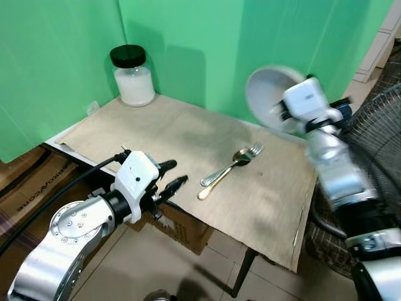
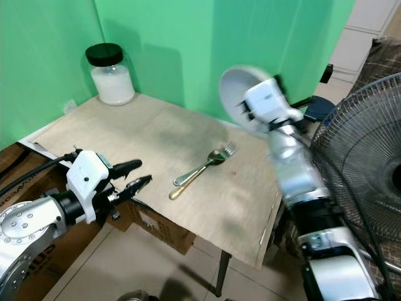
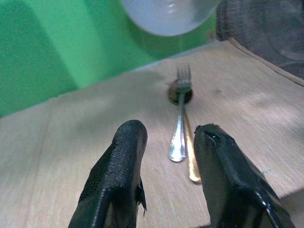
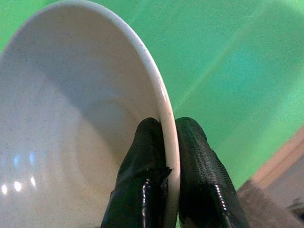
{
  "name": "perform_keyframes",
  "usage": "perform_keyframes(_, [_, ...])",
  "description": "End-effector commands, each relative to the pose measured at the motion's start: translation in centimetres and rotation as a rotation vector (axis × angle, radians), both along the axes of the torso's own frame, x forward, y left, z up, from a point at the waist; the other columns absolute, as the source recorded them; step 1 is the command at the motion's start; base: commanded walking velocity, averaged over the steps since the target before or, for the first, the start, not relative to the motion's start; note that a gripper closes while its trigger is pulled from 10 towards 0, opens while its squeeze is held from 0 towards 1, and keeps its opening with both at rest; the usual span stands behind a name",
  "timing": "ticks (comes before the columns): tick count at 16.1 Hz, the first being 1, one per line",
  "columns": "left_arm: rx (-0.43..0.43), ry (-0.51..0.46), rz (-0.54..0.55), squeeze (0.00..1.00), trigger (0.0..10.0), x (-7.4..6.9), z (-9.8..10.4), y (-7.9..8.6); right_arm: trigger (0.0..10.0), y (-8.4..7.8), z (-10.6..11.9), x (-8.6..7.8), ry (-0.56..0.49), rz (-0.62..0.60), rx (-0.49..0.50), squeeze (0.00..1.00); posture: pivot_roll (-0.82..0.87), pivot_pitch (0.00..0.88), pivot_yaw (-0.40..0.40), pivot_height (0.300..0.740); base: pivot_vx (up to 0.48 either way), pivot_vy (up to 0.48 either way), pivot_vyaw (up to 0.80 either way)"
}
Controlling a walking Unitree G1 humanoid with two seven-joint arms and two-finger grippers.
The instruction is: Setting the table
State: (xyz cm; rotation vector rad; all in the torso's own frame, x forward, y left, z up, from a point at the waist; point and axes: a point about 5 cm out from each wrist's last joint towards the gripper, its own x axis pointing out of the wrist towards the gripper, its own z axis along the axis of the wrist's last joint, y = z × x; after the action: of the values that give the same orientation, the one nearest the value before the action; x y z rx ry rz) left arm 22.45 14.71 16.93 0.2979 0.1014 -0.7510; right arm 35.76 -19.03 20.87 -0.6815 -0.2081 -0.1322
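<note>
Right pincer (image 4: 165,156) grips bowl (image 1: 266,94) rim, bowl tilted on edge.

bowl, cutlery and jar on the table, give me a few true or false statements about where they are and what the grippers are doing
1. The right gripper pinches the rim of the white bowl, held up in the air above the table. True.
2. The fork and spoon are in the left gripper. False: they lie together on the table mat, and the left gripper is open and empty, at the table's near edge.
3. The jar with the black lid stands at the far corner of the table, by the green backdrop. True.
4. The bowl already rests on the mat beside the fork. False: it is off the table, tilted on its side in the right gripper.
</note>
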Motion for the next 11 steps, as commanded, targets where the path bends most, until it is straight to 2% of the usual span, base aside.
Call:
perform_keyframes(1, [0.000,-0.029,0.023,0.00,10.0,0.3,0.2,0.0,0.0,-0.1,2.0,-0.4,-0.060,0.031,0.077,0.00,0.05,0.000,0.037,0.740,0.000,0.000,0.00])
perform_keyframes(3, [-0.040,-0.061,0.073,0.00,10.0,0.8,0.4,-0.2,0.0,-0.7,2.3,-2.0,-0.026,0.072,0.291,0.00,0.03,0.000,0.040,0.740,0.000,0.000,0.00])
perform_keyframes(5, [-0.088,-0.080,0.121,0.00,10.0,1.1,0.5,-0.4,0.0,-0.9,2.2,-3.5,0.010,0.102,0.421,0.00,0.02,0.000,0.042,0.740,0.000,0.000,0.00])
perform_keyframes(6, [-0.138,-0.133,0.206,0.00,10.0,1.6,0.9,-0.6,1.6,-0.7,1.9,-5.6,0.036,0.133,0.500,0.00,0.00,0.000,0.044,0.740,0.000,0.000,0.00])
perform_keyframes(7, [-0.185,-0.153,0.293,0.00,10.0,1.8,1.2,-0.5,10.0,-0.5,1.4,-6.8,0.071,0.142,0.497,0.00,0.00,0.000,0.038,0.740,0.000,0.000,0.00])
perform_keyframes(9, [-0.224,-0.174,0.387,0.00,10.0,1.8,1.5,-0.4,10.0,0.1,0.5,-8.7,0.127,0.162,0.474,0.00,-0.01,0.000,0.032,0.740,0.000,0.000,0.00])
perform_keyframes(11, [-0.243,-0.164,0.450,0.00,10.0,1.2,1.0,-0.4,10.0,0.7,-0.6,-10.4,0.179,0.156,0.388,0.00,-0.01,0.000,0.035,0.740,0.000,0.000,-0.80])
